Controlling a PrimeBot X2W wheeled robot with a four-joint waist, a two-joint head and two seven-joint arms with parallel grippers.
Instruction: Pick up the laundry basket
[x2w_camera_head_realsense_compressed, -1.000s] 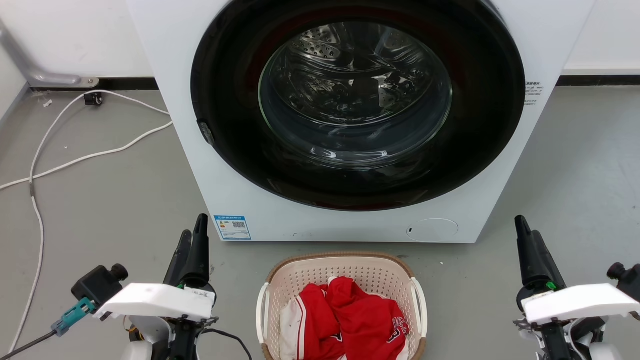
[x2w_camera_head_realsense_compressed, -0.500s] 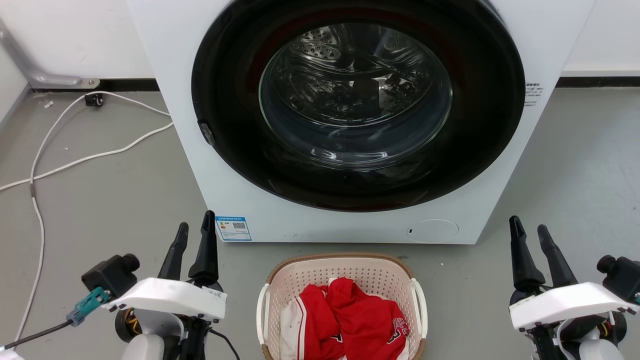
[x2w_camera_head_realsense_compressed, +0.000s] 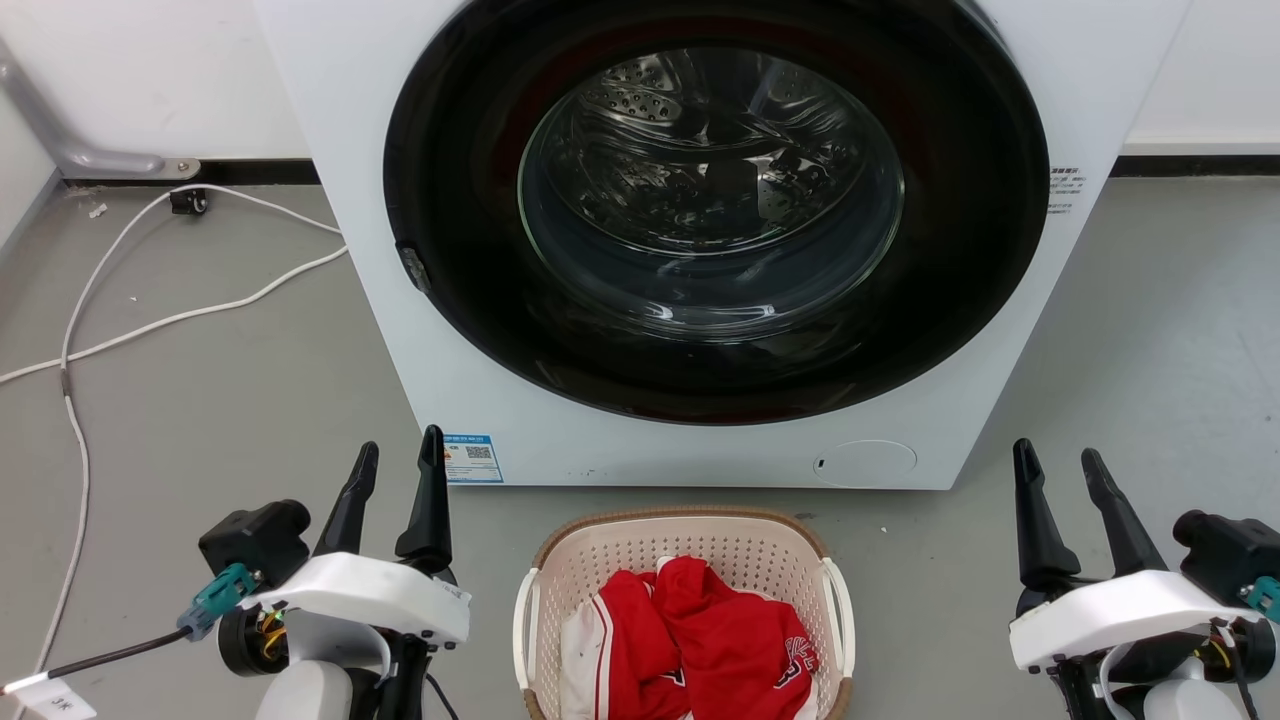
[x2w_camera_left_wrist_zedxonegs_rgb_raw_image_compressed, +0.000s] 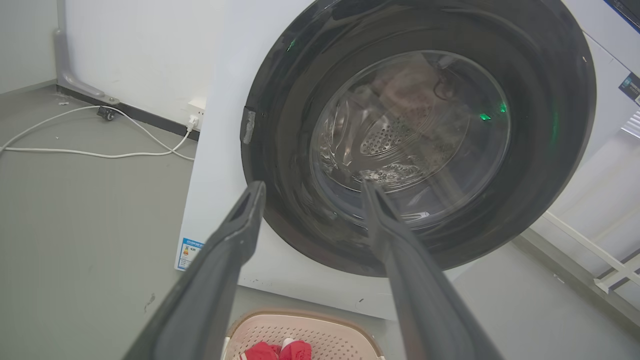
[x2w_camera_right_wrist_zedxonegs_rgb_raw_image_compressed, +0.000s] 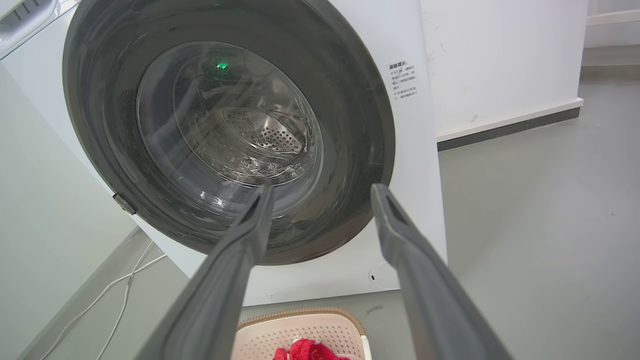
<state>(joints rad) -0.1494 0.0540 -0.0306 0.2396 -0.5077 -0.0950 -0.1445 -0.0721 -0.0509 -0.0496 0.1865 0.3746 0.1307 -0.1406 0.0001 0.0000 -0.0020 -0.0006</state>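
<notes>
The cream laundry basket (x2w_camera_head_realsense_compressed: 600, 555) with its brown rim sits on the floor at the bottom centre of the head view, red and white clothes (x2w_camera_head_realsense_compressed: 700, 640) heaped inside. Its far rim also peeks into the left wrist view (x2w_camera_left_wrist_zedxonegs_rgb_raw_image_compressed: 305, 320) and the right wrist view (x2w_camera_right_wrist_zedxonegs_rgb_raw_image_compressed: 300, 320). My left gripper (x2w_camera_head_realsense_compressed: 400, 460) hovers open to the basket's left, clear of the white side handle (x2w_camera_head_realsense_compressed: 522, 625). To the basket's right my right gripper (x2w_camera_head_realsense_compressed: 1055, 460) is open too, apart from the other handle (x2w_camera_head_realsense_compressed: 843, 610). Nothing lies between either pair of fingers.
A white front-loading washing machine (x2w_camera_head_realsense_compressed: 700, 440) with its dark round door shut stands just behind the basket. White cables (x2w_camera_head_realsense_compressed: 150, 320) trail across the grey floor at the left, running to the wall. Bare floor lies on both sides of the basket.
Both grippers have stayed open. The left gripper has turned in place and so has the right. The basket has not moved.
</notes>
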